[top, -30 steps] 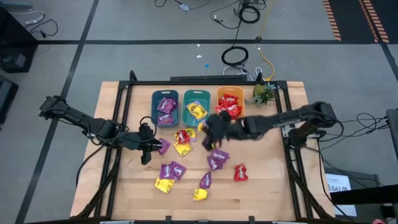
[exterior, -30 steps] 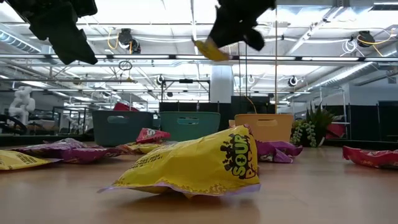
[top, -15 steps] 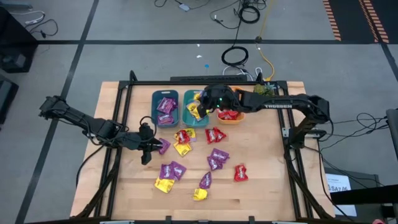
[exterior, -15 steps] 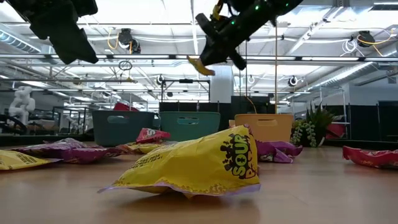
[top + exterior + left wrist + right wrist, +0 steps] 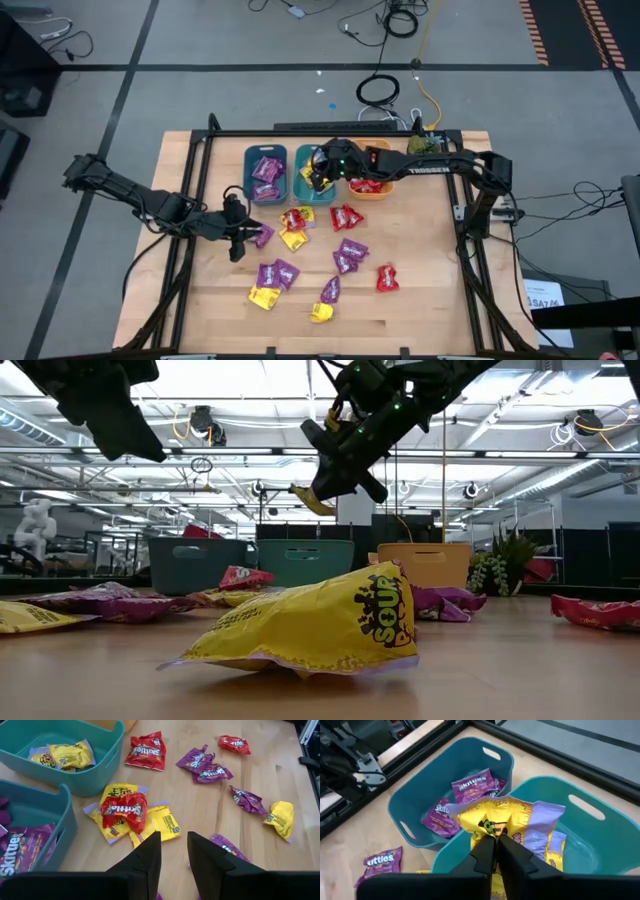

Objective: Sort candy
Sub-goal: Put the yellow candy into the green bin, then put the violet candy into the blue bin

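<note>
Wrapped candy packets in purple, yellow and red lie loose on the table; a big yellow one lies nearest the low camera. My right gripper hangs over the middle teal bin, just starting to open on a yellow packet. My left gripper hovers open above the table's left part, next to a purple packet. The left bin holds purple packets, and the orange bin holds red ones. My right gripper pinches the yellow packet between its two fingers near one end, coming from above and slanting down. The packet is lifted clear and hangs below the fingertips, over the middle teal bin, which has yellow packets in it.
A small green plant stands at the far right corner beside the orange bin. A red packet lies on yellow ones in front of the bins. Bare wood shows along the table's right side and near edge.
My right gripper has carried the yellow packet from above the middle of the table toward the far edge. It now hangs over the middle teal bin and has come down a little there. It is just starting to open on the packet.
</note>
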You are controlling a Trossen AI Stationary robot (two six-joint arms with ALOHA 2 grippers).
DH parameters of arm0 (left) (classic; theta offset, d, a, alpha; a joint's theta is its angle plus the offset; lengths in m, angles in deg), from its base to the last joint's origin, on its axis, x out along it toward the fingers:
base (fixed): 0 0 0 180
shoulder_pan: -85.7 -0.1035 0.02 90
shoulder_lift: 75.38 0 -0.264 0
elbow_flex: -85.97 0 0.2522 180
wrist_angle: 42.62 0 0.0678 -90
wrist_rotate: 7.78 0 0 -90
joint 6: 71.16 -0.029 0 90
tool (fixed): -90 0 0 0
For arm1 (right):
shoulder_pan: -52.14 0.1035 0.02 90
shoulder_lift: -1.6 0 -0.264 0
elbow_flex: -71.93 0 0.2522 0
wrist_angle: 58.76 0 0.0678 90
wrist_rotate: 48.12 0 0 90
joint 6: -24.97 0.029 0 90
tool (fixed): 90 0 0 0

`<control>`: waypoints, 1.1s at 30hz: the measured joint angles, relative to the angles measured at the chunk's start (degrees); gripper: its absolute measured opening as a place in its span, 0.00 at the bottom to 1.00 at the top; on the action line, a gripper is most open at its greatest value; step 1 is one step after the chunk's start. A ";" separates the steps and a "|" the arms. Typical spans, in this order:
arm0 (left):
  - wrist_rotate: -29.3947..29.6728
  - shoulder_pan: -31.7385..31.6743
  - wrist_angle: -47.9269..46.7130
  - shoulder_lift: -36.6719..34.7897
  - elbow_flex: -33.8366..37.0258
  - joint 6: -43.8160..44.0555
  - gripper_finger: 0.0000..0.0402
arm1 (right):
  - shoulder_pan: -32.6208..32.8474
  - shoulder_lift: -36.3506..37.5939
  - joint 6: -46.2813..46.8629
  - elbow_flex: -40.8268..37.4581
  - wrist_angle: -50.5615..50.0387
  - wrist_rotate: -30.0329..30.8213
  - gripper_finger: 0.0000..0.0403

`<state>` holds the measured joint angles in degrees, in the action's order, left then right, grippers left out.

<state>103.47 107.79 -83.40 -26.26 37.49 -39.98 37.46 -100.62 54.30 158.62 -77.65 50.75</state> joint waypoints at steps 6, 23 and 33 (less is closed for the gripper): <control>0.05 -0.04 -1.14 -0.02 0.00 0.00 0.26 | -0.24 0.07 -0.05 0.04 0.27 0.13 0.15; 0.32 0.02 -1.66 -0.02 0.00 0.04 0.55 | -0.37 1.32 0.04 0.04 -1.54 -15.08 0.45; -0.16 0.07 1.35 -0.02 -0.02 2.05 0.56 | 2.04 4.44 2.97 0.07 -13.50 -18.05 0.45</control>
<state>103.31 107.86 -82.05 -26.28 37.47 -37.93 39.49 -96.18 57.27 158.69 -91.15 32.69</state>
